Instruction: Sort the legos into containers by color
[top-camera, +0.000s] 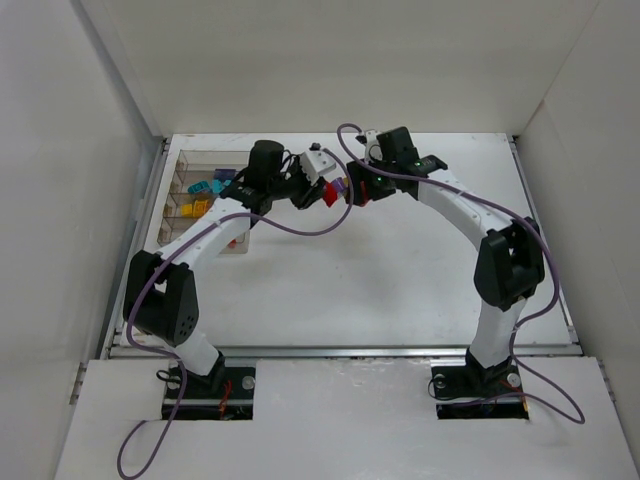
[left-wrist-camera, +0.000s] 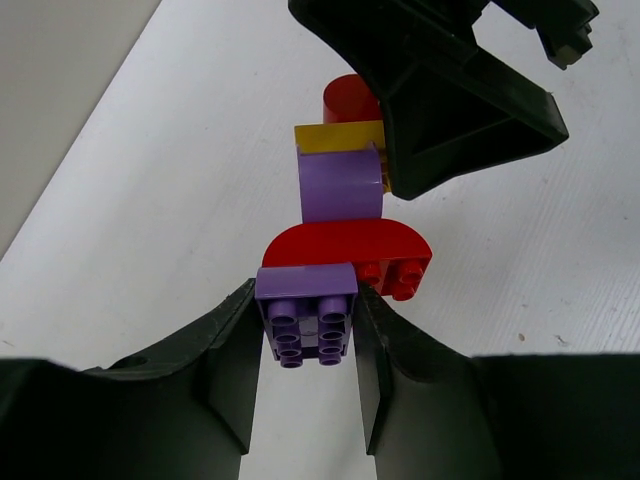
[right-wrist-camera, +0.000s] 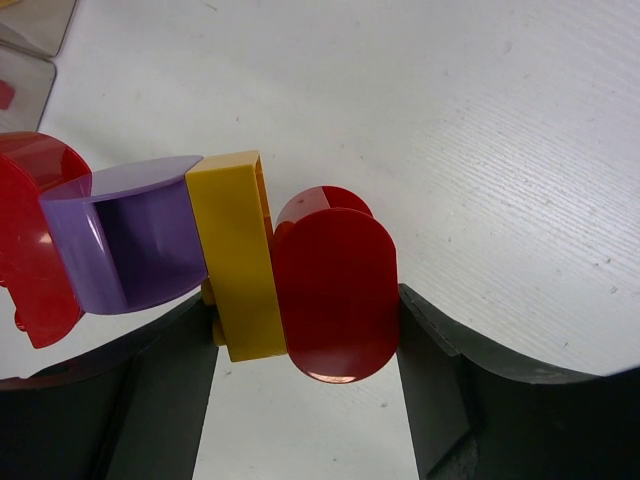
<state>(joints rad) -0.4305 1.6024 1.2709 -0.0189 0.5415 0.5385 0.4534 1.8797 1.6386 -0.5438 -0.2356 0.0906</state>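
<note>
Top external view: two white arms (top-camera: 200, 250) rise from the near edge of the table (top-camera: 420, 290) and arch inward to meet over its far middle. The left gripper (top-camera: 318, 190) and right gripper (top-camera: 354, 190) face each other tip to tip, and a multicoloured brick stack (top-camera: 335, 192) spans the gap between them.

Left wrist view: the left gripper's fingers (left-wrist-camera: 215, 360) are clamped on a purple studded brick (left-wrist-camera: 305, 315) at the near end of the stack. Beyond it in turn come a red half-round brick (left-wrist-camera: 345, 245), a purple curved brick (left-wrist-camera: 340, 185), a yellow plate (left-wrist-camera: 338, 136) and a red end brick (left-wrist-camera: 350, 98). The black right gripper takes hold at that far end.

Right wrist view: the right gripper's fingers (right-wrist-camera: 440, 380) pinch the red end brick and the yellow plate together. The purple curved brick and the red half-round brick stick out to the left, outside its grasp.

Farther back in the top external view, the tray (top-camera: 195, 160) lies at the far left of the table, just beside the side wall and apart from the stack. It holds a cyan brick (top-camera: 205, 187), a small purple brick (top-camera: 226, 175) and a yellow brick (top-camera: 194, 208). A red piece (top-camera: 235, 243) shows at the tray's near end beside the left arm. Which compartment each one sits in is too small to tell.
</note>
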